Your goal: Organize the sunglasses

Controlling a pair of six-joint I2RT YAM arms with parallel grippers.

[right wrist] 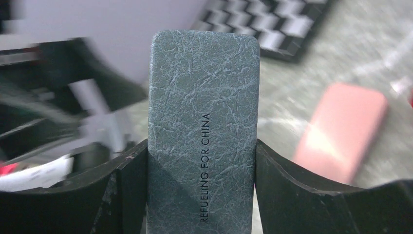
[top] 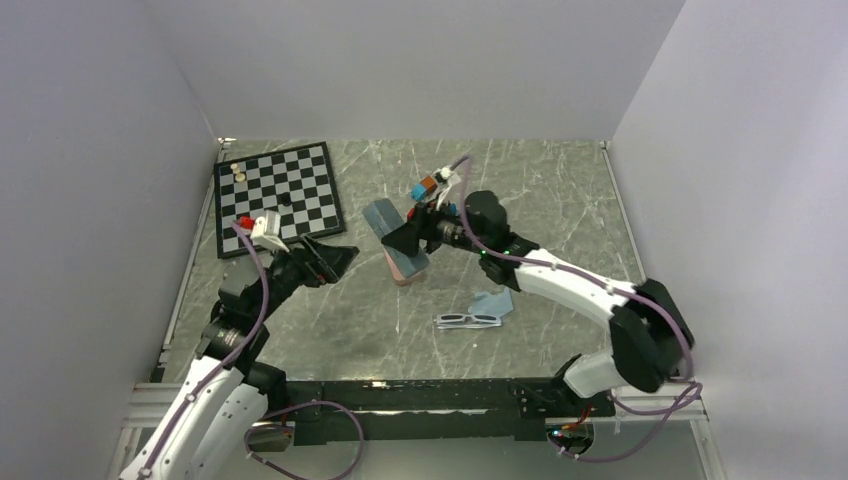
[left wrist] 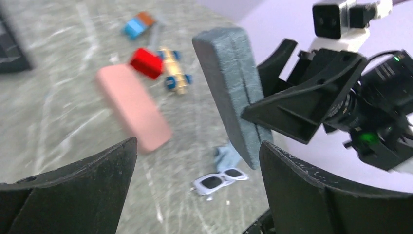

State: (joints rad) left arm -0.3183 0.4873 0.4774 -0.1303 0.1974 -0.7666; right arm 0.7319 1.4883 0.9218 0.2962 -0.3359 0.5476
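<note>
Holds left gripper (top: pixel 340 258) spread wide, pointed toward right gripper (top: pixel 404 238), and clamps the latter's fingers on both sides of slate-blue case (right wrist: pixel 203 122) between them.

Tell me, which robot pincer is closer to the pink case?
Right. The right pincer, gripping the blue case, hovers high above the pink case; the open left pincer is apart, farther left.

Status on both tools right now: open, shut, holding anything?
Left tool: open, holding nothing.
Right tool: shut on the slate-blue case, lifted off the table.
</note>
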